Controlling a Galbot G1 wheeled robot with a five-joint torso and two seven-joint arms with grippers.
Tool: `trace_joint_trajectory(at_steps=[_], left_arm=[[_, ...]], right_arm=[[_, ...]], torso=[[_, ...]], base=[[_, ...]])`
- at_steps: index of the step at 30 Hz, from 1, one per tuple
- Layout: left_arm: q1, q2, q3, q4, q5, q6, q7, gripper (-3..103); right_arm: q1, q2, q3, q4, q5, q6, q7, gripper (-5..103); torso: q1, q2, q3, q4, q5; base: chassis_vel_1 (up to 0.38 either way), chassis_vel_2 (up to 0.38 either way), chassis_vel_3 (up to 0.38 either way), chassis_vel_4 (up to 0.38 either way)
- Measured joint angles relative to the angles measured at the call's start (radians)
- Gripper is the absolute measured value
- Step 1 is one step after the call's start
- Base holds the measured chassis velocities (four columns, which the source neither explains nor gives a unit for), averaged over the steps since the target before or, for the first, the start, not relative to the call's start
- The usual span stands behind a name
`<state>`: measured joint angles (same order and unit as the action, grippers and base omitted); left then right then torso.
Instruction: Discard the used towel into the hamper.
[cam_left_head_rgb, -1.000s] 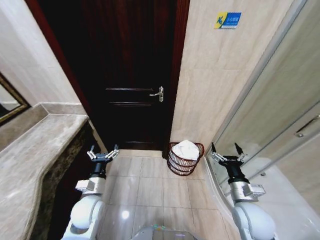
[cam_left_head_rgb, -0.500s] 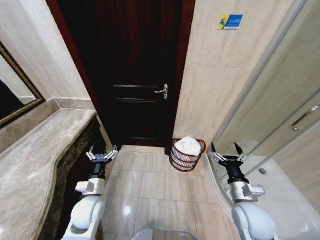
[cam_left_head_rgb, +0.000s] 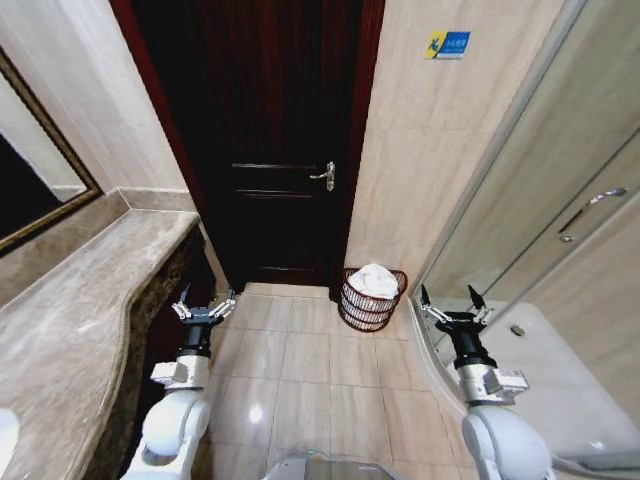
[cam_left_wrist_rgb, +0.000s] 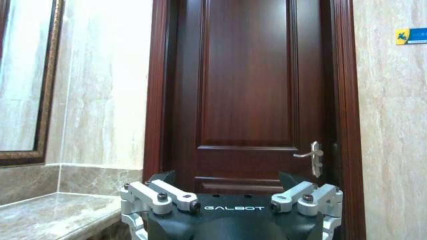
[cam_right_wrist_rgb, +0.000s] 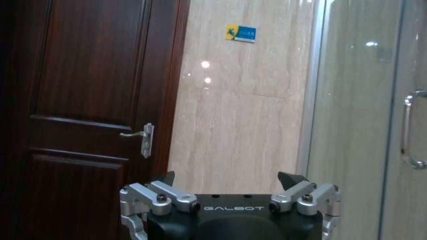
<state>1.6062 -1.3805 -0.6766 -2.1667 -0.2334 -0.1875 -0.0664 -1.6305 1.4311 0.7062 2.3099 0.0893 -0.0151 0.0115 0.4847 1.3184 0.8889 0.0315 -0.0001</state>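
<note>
**Operator:** Where does the job stand?

**Observer:** You look done with the drop, as far as I can judge. The towel (cam_left_head_rgb: 374, 280), white and bunched, sits in the hamper (cam_left_head_rgb: 372, 300) on the floor tiles, in the corner between the dark door (cam_left_head_rgb: 280, 150) and the shower glass (cam_left_head_rgb: 540, 200). Your left pincer (cam_left_head_rgb: 205, 307) hangs beside the marble bench (cam_left_head_rgb: 90, 300), fingers spread and empty; your right pincer (cam_left_head_rgb: 452, 310) hangs near the glass, likewise spread and empty. Both are well apart from the hamper.

**Operator:** So what does the next move call for?

**Observer:** Probably nothing beyond checking the towel is fully inside. That's in plain view: the hamper is far off, but you can see that no corner drapes over its rim.
</note>
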Motion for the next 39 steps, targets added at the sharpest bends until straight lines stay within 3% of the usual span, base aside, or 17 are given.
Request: trace_joint_trajectory(at_steps=[14,18,21,30,39], left_arm=[[0.007,-0.012,0.012,-0.014,0.002,-0.014,-0.006,100],[0.022,-0.015,0.023,-0.046,0.012,0.024,-0.014,100],[0.045,0.0,0.034,-0.099,0.007,0.09,-0.017,100],[0.035,-0.016,0.077,-0.117,0.065,0.122,-0.048,100],[0.017,-0.016,0.101,-0.121,0.097,0.149,-0.047,100]], right_arm=[[-0.018,0.001,-0.001,0.004,0.001,0.011,0.001,100],[-0.03,0.009,0.007,0.008,0.016,0.024,0.006,100],[-0.055,0.028,0.043,0.028,0.058,0.024,0.009,100],[-0.099,0.095,0.073,0.056,0.079,0.036,-0.02,100],[-0.08,0.087,0.073,0.058,0.066,0.017,-0.021,100]], torso=[[0.0,0.0,0.0,0.0003,-0.0001],[0.0,0.0,0.0,-0.0001,0.0003],[-0.001,0.0,0.0,0.0,0.0002],[0.0,0.0,0.0,-0.0001,0.0],[0.0,0.0,0.0,0.0,0.0001]], base=[[0.136,-0.131,-0.125,0.144],[0.091,-0.109,-0.091,0.088],[0.016,-0.026,-0.026,0.013],[0.0,0.0,0.0,0.0],[0.0,0.0,0.0,0.0]])
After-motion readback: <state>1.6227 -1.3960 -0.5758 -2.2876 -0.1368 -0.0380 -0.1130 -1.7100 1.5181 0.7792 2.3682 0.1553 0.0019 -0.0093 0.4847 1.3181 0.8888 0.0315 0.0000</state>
